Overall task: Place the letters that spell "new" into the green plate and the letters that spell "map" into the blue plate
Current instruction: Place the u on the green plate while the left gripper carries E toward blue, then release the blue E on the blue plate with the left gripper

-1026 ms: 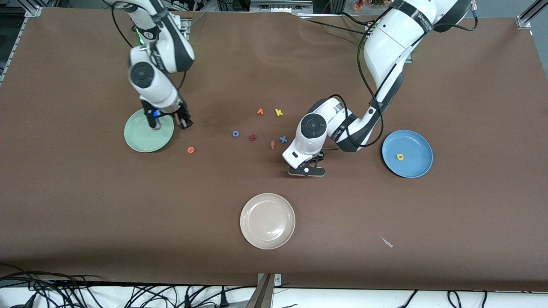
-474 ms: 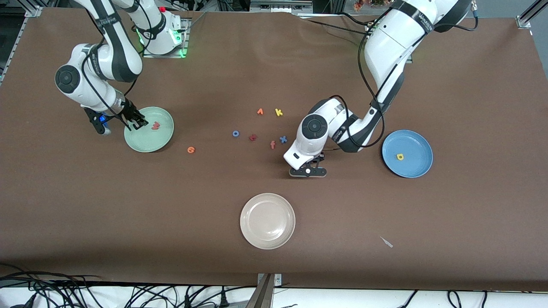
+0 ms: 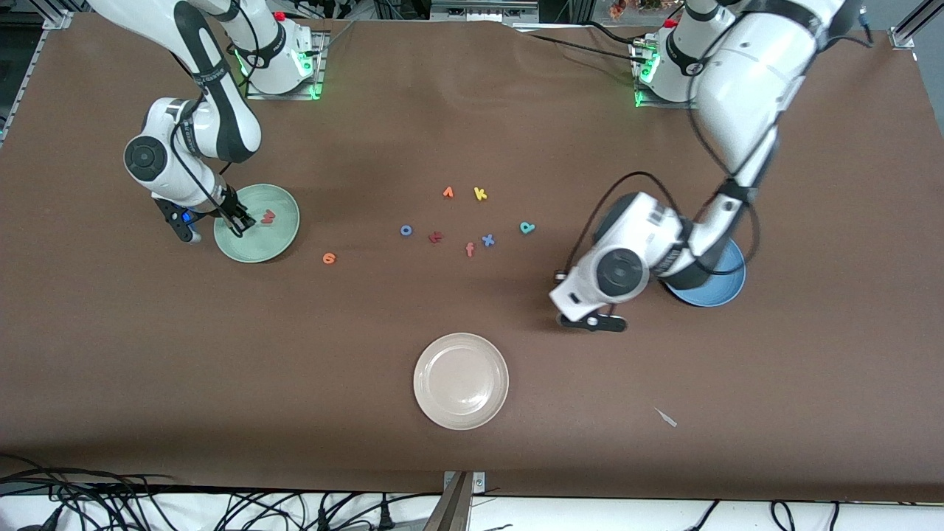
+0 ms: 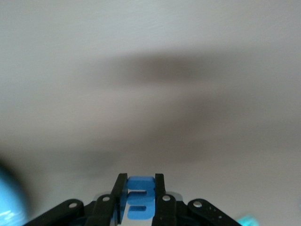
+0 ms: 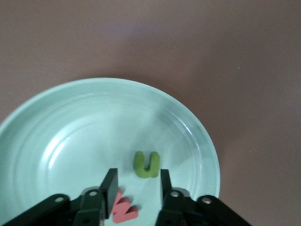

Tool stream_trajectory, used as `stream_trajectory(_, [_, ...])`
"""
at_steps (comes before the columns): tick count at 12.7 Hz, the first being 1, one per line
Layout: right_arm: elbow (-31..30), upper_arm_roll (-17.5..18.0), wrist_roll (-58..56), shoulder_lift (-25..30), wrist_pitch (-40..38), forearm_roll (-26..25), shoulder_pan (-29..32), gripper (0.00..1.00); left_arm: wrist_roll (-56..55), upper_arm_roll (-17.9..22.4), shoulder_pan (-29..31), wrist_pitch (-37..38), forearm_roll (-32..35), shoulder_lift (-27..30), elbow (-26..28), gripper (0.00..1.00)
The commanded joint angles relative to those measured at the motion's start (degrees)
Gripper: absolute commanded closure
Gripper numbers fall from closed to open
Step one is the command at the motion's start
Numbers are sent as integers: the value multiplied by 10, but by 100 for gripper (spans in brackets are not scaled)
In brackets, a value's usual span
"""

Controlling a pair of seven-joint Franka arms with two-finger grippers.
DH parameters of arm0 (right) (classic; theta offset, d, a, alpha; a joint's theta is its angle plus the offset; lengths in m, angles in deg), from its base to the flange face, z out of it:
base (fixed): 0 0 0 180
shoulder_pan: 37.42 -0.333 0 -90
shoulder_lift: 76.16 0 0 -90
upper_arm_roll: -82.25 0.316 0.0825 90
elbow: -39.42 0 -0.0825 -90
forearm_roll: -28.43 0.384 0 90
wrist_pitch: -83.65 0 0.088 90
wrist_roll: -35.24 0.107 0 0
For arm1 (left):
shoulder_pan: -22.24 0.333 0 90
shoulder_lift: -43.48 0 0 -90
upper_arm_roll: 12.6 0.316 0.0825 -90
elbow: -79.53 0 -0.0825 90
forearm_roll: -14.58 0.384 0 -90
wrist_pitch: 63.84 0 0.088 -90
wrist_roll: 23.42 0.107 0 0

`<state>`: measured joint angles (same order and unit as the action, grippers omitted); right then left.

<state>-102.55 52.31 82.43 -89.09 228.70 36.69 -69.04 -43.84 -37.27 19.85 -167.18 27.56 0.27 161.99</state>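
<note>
— Where does the front camera sit?
— High above the table's [image 3: 472, 110] near edge, facing both arm bases along the top edge.
— And the wrist cameras?
— Each looks past its own fingers. The right one sits close over the green plate [image 5: 70, 122], which the front view shares [image 3: 284, 221]. The left one hangs over bare tabletop [image 4: 150, 94].

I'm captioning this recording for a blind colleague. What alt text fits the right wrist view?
The right gripper, fingers open, hangs over the green plate. In the plate lie the olive-green "n", which reads as a "u", and the salmon-pink "w", which sits beside one finger. Brown table surrounds the plate.
</note>
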Motion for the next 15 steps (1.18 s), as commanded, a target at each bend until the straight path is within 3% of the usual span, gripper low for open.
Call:
stream_trajectory(1, [67, -2, -13, 27, -122, 9, 0, 1, 125, -12, 55, 70, -16, 29, 13, 96])
stream_trajectory(3, [142, 10, -10, 24, -211, 10, -9, 1, 184, -13, 90, 82, -16, 50, 43, 96])
stream_trajectory(4, [165, 33, -10, 21, -216, 11, -10, 1, 213, -12, 110, 75, -16, 65, 72, 96])
stream_trajectory(8, [207, 91, -1, -8, -162, 15, -14, 2, 320, -13, 192, -22, -16, 155, 221, 96])
stream_trajectory(12, [202, 130, 51, -57, -84, 57, -27, 9, 334, -12, 215, -224, -11, 221, 391, 95])
stream_trajectory(13, [201, 141, 60, -72, -58, 58, -29, 11, 333, -11, 216, -239, -7, 220, 402, 87])
stream_trajectory(15, [180, 156, 77, -90, 4, 58, -33, 13, 335, -12, 218, -224, -7, 220, 392, 0])
